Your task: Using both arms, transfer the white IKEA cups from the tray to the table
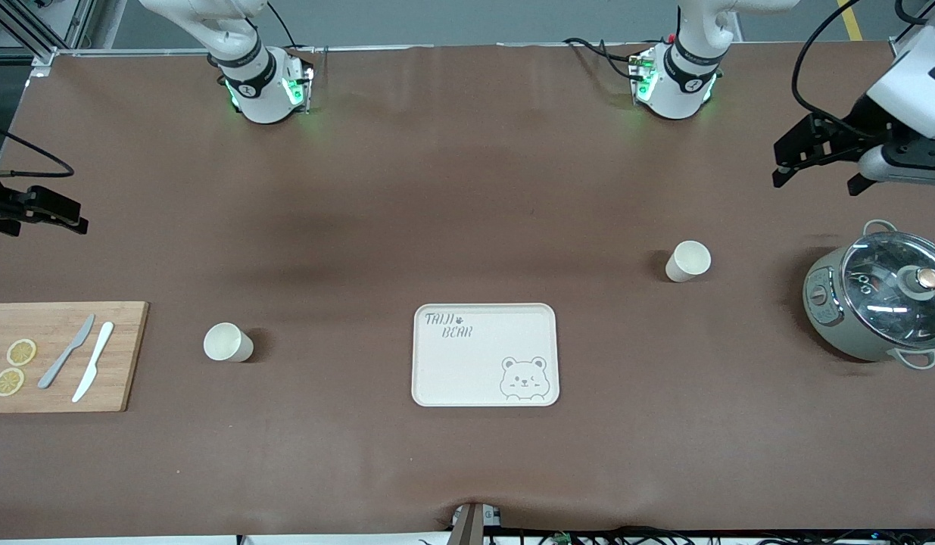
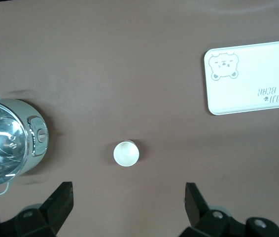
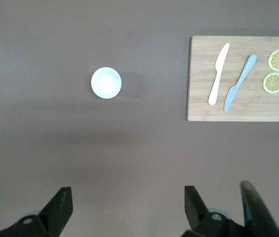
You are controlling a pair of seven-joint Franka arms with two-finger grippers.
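Two white cups upright on the brown table, well apart, neither touched. One cup toward the left arm's end, between the bear tray and the grey-green pot, a little farther from the front camera than both. Other cup toward the right arm's end, between the tray and the wooden cutting board, about level with the tray's middle. Tray empty, cream, printed with a bear face and lettering, near the table's centre.

Left gripper up in the air over the table at the left arm's end, above the patch just farther from the front camera than the pot; fingers spread wide, nothing between them. Right gripper in the air over the table at the right arm's end, above the area farther from the front camera than the board; fingers likewise spread, holding nothing.

On the board: a grey knife and a white knife side by side, plus two lemon slices. Pot closed with a glass lid.
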